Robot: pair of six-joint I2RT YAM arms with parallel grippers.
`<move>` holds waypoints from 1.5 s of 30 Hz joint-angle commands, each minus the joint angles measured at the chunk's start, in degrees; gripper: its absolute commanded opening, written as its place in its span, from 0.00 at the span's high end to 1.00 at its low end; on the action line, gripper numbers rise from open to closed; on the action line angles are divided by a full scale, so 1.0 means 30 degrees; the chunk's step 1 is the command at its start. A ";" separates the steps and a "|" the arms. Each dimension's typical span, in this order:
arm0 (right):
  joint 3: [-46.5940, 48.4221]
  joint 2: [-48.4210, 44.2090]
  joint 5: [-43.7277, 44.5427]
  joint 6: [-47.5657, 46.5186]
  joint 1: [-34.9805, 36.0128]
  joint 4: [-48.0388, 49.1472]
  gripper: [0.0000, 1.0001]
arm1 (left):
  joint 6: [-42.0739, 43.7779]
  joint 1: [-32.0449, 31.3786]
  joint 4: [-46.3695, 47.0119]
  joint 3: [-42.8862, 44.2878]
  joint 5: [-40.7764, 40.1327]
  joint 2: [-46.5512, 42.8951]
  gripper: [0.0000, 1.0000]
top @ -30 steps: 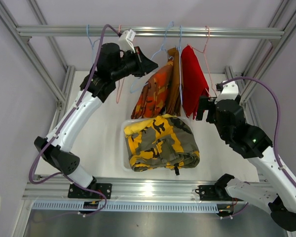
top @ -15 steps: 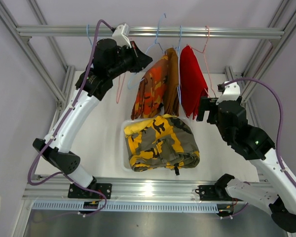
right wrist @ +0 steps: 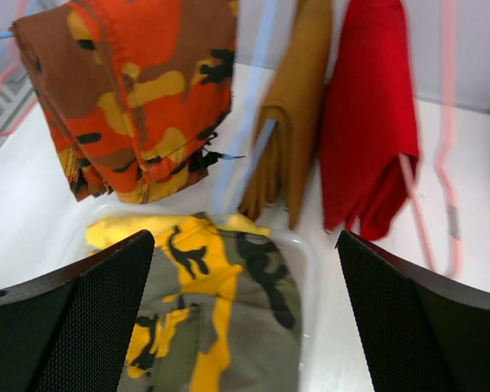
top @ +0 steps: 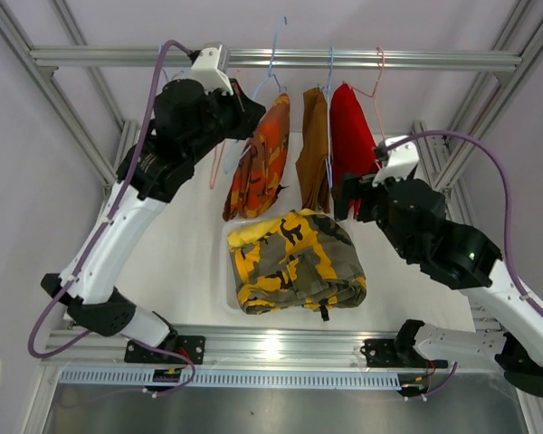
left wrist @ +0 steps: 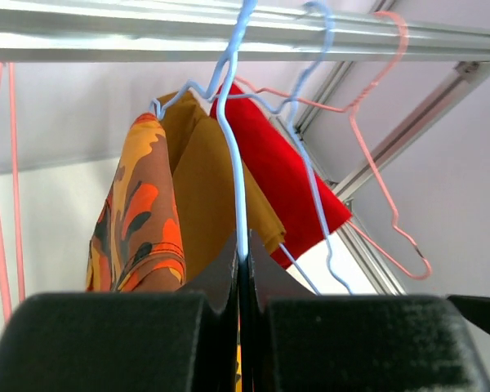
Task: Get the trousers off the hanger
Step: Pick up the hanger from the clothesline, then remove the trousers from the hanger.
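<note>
My left gripper (left wrist: 245, 269) is shut on the wire of a light blue hanger (left wrist: 238, 171) that carries the orange-red patterned trousers (top: 258, 158). The hanger's hook reaches up past the rail (top: 416, 60). The brown trousers (top: 315, 149) and the red trousers (top: 351, 145) hang side by side to the right on their own hangers. The camouflage trousers (top: 294, 262) lie folded in the white basket (top: 228, 280) on top of a yellow pair (top: 244, 237). My right gripper (right wrist: 245, 310) is open above the basket, just in front of the red trousers (right wrist: 371, 122), and touches nothing.
A bare pink hanger (top: 219, 158) hangs left of the orange-red pair. Another pink hanger (top: 377, 90) holds the red pair. Aluminium frame posts (top: 90, 136) stand on both sides, and a white tabletop (top: 181, 262) lies beneath.
My left gripper has moved left and up with the blue hanger, drawing the orange-red trousers away from the brown pair. My right gripper has moved left towards the hanging trousers.
</note>
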 commanded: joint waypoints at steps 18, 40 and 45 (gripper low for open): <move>0.4171 0.6970 0.1795 -0.0937 0.7143 0.4148 0.01 | 0.5303 -0.7358 0.5148 -0.4532 -1.5465 -0.6792 1.00; -0.3562 0.7003 0.3061 0.0208 0.7995 1.2816 0.01 | 0.3519 -0.9443 0.5944 -1.3916 -1.8726 -1.1190 0.99; -0.4149 0.7850 0.1592 -0.1021 0.7468 1.6158 0.01 | 0.3751 -0.9823 0.5883 -1.3944 -1.9017 -1.1278 0.99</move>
